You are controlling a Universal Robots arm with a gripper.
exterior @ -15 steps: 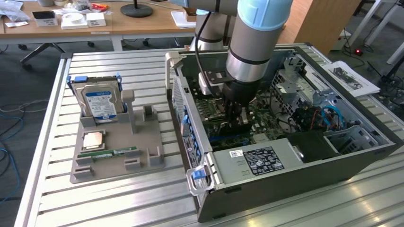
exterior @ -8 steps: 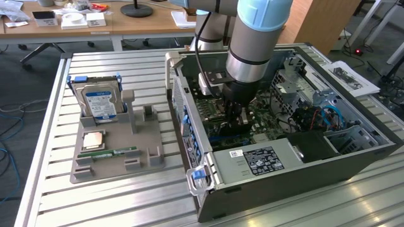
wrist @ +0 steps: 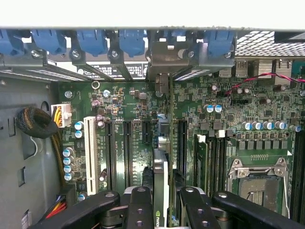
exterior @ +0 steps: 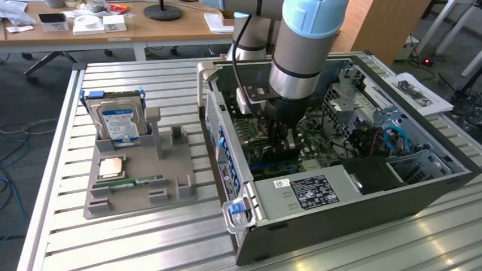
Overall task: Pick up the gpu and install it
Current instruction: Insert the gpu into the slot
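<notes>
The gpu (wrist: 162, 171) appears edge-on in the wrist view as a thin dark card with a green logo. It stands upright over the motherboard (wrist: 224, 109) between two long black slots. Its far end reaches the metal bracket opening (wrist: 164, 59) at the case's back wall. My gripper (wrist: 164, 202) is shut on the gpu, with one black finger (wrist: 140, 205) on each side of the card. In the exterior view my gripper (exterior: 283, 138) is lowered deep into the open computer case (exterior: 339, 220). Whether the card sits fully in its slot I cannot tell.
A grey fixture (exterior: 143, 197) on the slatted table to the exterior view's left holds a hard drive (exterior: 121, 121), a green memory stick (exterior: 139, 182) and a copper-topped chip (exterior: 112, 167). Inside the case are a power supply (exterior: 309, 192), a CPU socket (wrist: 259, 183), blue slot clips (wrist: 90, 43) and cable bundles (wrist: 35, 121).
</notes>
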